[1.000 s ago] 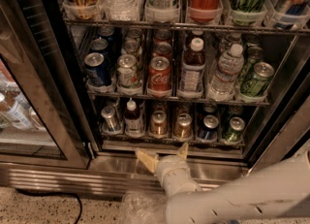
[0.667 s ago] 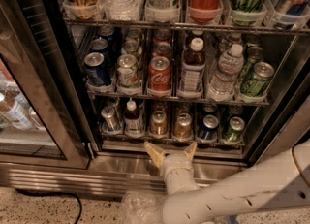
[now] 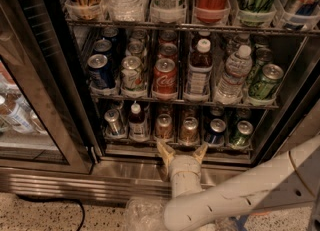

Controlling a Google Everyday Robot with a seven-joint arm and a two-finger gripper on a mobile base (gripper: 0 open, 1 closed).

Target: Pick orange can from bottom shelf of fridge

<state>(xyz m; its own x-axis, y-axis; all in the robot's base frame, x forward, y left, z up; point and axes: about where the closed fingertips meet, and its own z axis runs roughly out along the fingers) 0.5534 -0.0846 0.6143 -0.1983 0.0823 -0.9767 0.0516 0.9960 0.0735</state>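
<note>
gripper (image 3: 182, 148) shifted right, forward to just below the bottom shelf (image 3: 125, 139), fingers (image 3: 165, 151) wider apart

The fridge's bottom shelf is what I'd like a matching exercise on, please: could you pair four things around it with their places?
1. small bottle
2. orange can
3. green can
4. end effector

A. far right of the bottom shelf
B. just below the shelf's front, fingers open
C. second from the left
D. just left of the dark blue can

Pairs: 1-C, 2-D, 3-A, 4-B
</note>
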